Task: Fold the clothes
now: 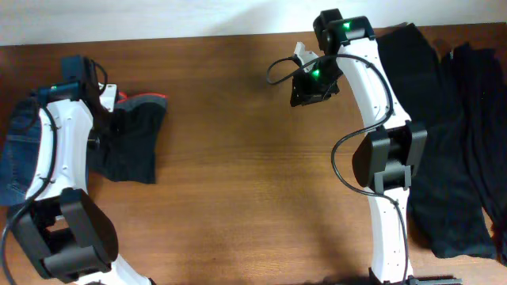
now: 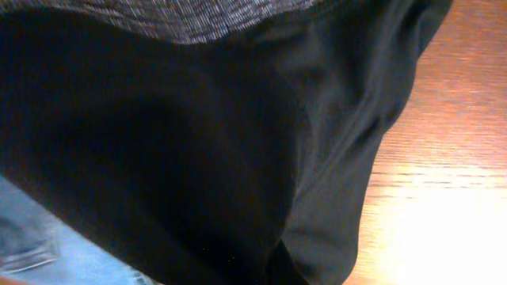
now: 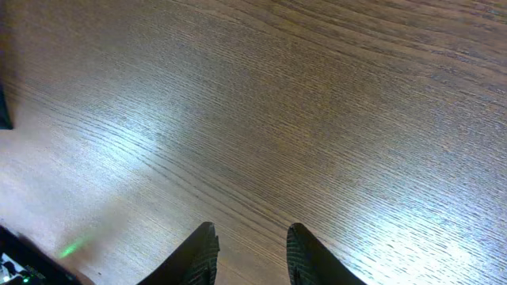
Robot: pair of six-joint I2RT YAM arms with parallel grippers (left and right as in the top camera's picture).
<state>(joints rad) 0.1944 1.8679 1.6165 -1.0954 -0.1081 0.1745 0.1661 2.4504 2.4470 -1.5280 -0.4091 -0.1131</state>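
left wrist view: left tool [image 1: 101, 93] pinched shut on black trousers [image 2: 198, 158]; it should lift slowly, cloth trailing below. right tool [image 3: 249, 255] part-open, empty.

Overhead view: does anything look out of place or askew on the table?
Blue denim jeans lie at the left edge beside the black garment with red-orange waistband, the only non-black item. The long black garments on the right lie rumpled and unfolded, reaching past the picture's edge.
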